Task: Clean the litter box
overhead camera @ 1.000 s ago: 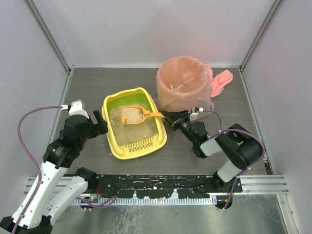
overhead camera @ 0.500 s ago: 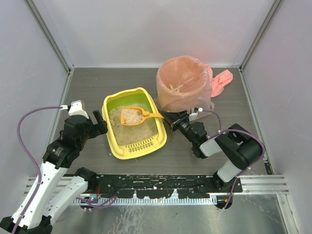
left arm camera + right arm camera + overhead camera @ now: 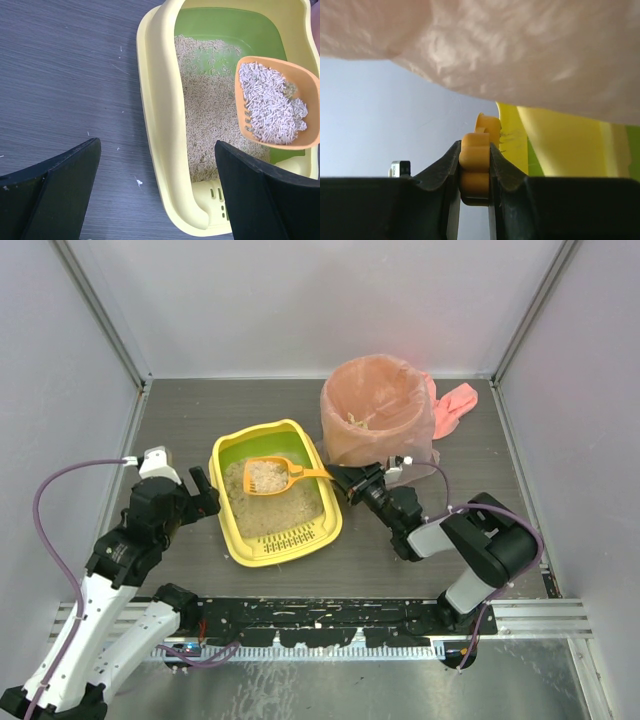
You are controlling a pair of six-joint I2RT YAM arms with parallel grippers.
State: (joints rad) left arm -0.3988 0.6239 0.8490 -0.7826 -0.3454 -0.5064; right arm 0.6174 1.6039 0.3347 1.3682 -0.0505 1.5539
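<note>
The yellow litter box (image 3: 290, 540) with a green inner wall and beige litter lies mid-table. An orange scoop (image 3: 265, 476) heaped with litter hovers over its far half. My right gripper (image 3: 338, 478) is shut on the end of the scoop's handle (image 3: 475, 172), low beside the box's right rim. The left gripper (image 3: 205, 494) stands open at the box's left side. In the left wrist view its fingers (image 3: 60, 190) straddle the long yellow rim (image 3: 160, 125), one over the table and one over the litter, and the loaded scoop (image 3: 275, 105) shows at the right.
A round bin lined with a pink bag (image 3: 378, 410) stands just behind my right gripper, and the bag bulges overhead in the right wrist view (image 3: 520, 50). The bag's loose pink tail (image 3: 455, 408) lies to its right. Grey walls close in the table on three sides.
The scoop has edged slightly left and toward the far end of the box, with about as much litter on its head as before. The left arm has not moved.
</note>
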